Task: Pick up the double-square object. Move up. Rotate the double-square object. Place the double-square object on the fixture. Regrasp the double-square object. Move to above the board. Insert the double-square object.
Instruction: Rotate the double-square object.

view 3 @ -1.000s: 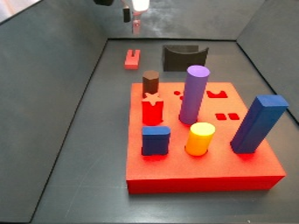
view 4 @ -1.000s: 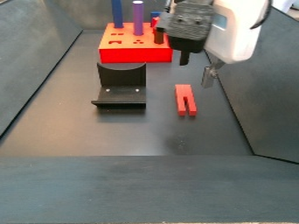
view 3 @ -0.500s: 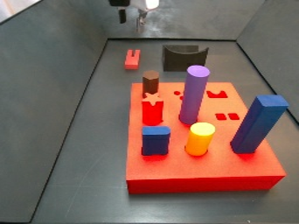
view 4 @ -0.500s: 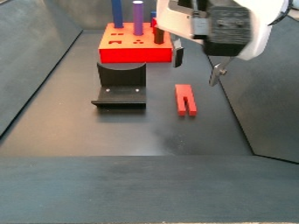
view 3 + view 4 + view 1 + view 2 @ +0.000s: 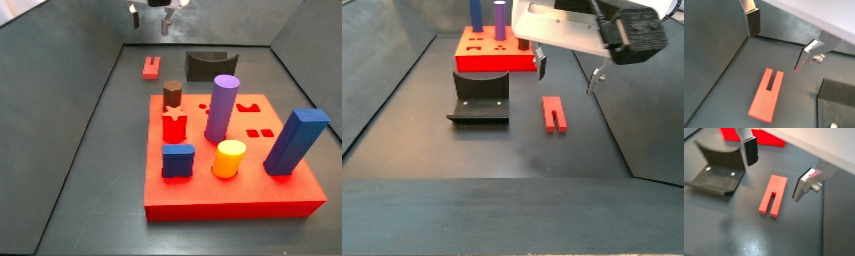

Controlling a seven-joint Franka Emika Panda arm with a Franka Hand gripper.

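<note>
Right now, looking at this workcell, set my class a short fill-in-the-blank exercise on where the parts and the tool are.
1. The double-square object lies flat on the ____.
2. The tool hovers above it with its jaws ____.
3. The tool holds ____.
4. The fixture stands between the double-square object and the red ____.

Missing words: floor; open; nothing; board

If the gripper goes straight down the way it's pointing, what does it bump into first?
Probably the red double-square object lying flat on the floor. The open gripper hangs above it with nothing held, and in both wrist views the piece sits between and below the fingers. Exact alignment is hard to judge.
</note>
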